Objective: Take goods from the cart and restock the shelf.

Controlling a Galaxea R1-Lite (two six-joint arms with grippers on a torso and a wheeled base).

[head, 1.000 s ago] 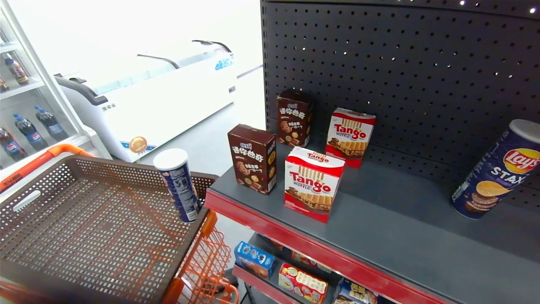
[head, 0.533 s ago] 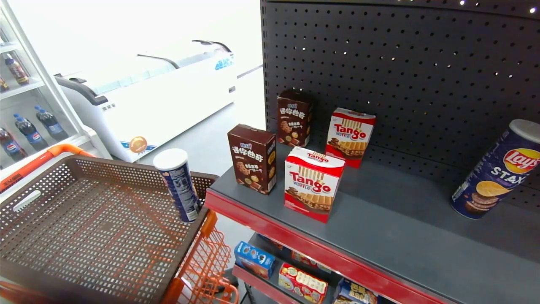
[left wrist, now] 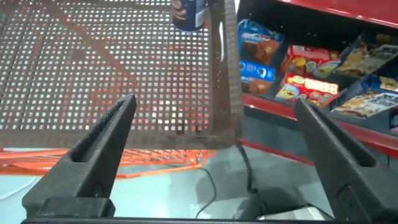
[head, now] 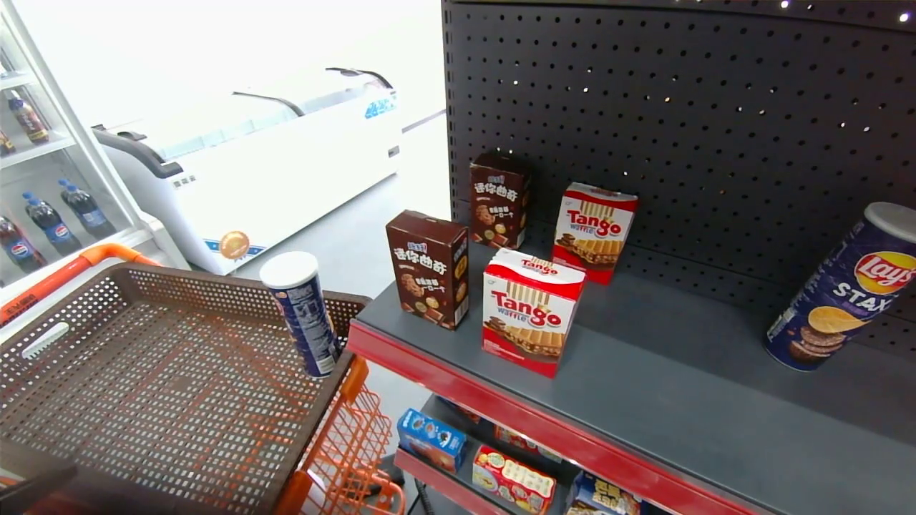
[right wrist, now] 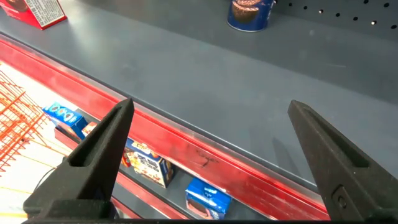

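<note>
A blue chips can (head: pixel 301 313) with a white lid stands upright in the far right part of the cart's brown mesh basket (head: pixel 143 386). My left gripper (left wrist: pixel 216 104) is open and holds nothing. It hangs low in front of the basket, whose rim (left wrist: pixel 217 74) lies between its fingers, with the can (left wrist: pixel 188 14) farther off. My right gripper (right wrist: pixel 211 107) is open too, above the front part of the grey shelf board (right wrist: pixel 249 74) with its red edge. A second blue chips can (head: pixel 843 286) stands before the pegboard at the shelf's right.
Two brown cookie boxes (head: pixel 429 268) and two red-and-white wafer boxes (head: pixel 531 320) stand at the shelf's left. The shelf's middle is bare. Lower shelves hold several snack packs (left wrist: pixel 311 81). A white freezer (head: pixel 250 164) and a drinks fridge stand beyond the orange cart.
A dark part of my left arm has come into the head view's bottom left corner. The can, the boxes and the cart have not moved.
</note>
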